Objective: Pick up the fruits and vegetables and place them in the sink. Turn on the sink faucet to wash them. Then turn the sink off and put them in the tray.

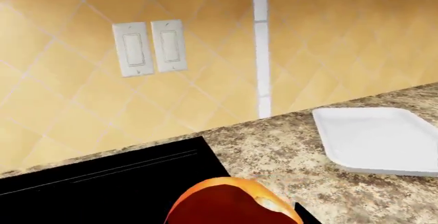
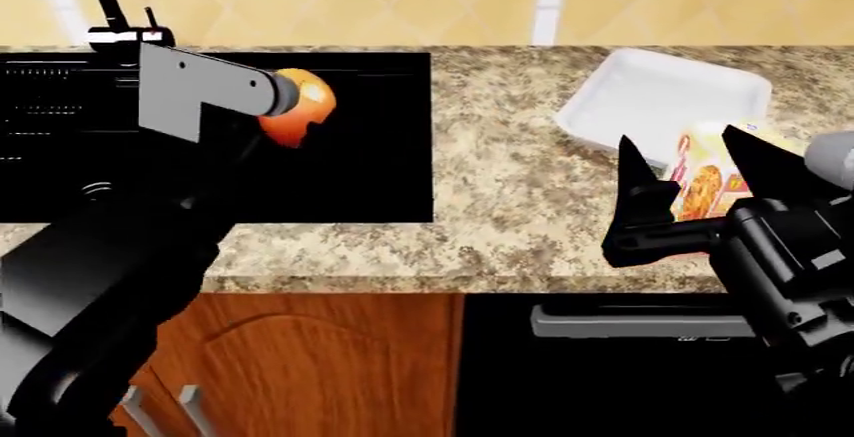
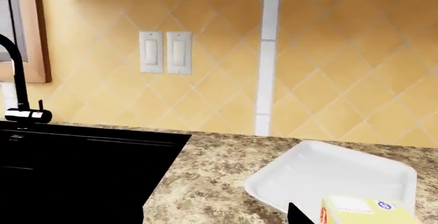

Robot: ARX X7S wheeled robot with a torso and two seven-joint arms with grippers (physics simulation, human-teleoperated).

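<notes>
The left gripper point(image 2: 287, 97), its fingers hidden, apparently grips the orange-red fruit point(image 2: 302, 107) above the sink point(image 2: 374, 157); the right gripper point(image 2: 687, 182) gapes empty, near the tray point(image 2: 627, 87).

Backsplash point(image 3: 329, 70) is tan diamond-pattern tile with two vertical white tile strips point(image 3: 265, 65) running down to the counter, plus a white double rocker switch plate point(image 3: 165, 53) mounted between them. Countertop point(image 2: 514, 187) is speckled brown-beige granite; below it sit a reddish wood cabinet door point(image 2: 307, 367) with metal bar handles point(image 2: 187, 409) and, beside it, a black appliance front with a horizontal grey handle point(image 2: 627, 322). Wood-framed edge point(image 3: 38, 34) shows on the wall at the far left; lighting is even and flat.
</notes>
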